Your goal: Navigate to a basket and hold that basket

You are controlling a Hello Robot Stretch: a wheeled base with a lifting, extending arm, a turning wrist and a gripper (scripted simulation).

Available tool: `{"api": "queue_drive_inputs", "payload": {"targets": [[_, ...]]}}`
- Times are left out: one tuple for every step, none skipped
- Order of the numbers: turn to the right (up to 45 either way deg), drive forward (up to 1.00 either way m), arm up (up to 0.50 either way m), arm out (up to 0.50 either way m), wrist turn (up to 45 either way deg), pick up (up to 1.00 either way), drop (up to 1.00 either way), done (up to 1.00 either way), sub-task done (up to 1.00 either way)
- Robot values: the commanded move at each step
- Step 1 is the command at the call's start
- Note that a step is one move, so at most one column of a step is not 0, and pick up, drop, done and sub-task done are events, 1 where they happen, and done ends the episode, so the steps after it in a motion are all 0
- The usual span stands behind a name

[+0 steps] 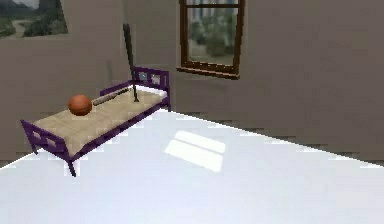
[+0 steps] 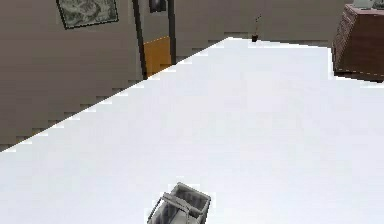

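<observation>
A small grey open-topped container with wire-like sides, shaped like a basket (image 2: 182, 207), stands on the white floor at the bottom edge of the arm side view, just left of the middle. Its lower part is cut off by the picture's edge.
A purple-framed bed (image 1: 100, 120) stands at the forward view's left, with an orange ball (image 1: 80, 104) and a bat (image 1: 115, 96) on it; a long, thin dark object stands upright over the bed. A window (image 1: 211, 36) is in the far wall. The arm side view has an orange-panelled doorway (image 2: 157, 50) and a dark wooden cabinet (image 2: 361, 42).
</observation>
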Motion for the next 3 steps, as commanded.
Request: {"api": "queue_drive_inputs", "payload": {"targets": [[0.0, 0.0, 0.0, 0.0, 24.0, 0.0, 0.0, 0.0, 0.0], [0.0, 0.0, -0.3, 0.0, 0.0, 0.0, 0.0, 0.0, 0.0], [0.0, 0.0, 0.0, 0.0, 0.0, 1.0, 0.0, 0.0, 0.0]]}}
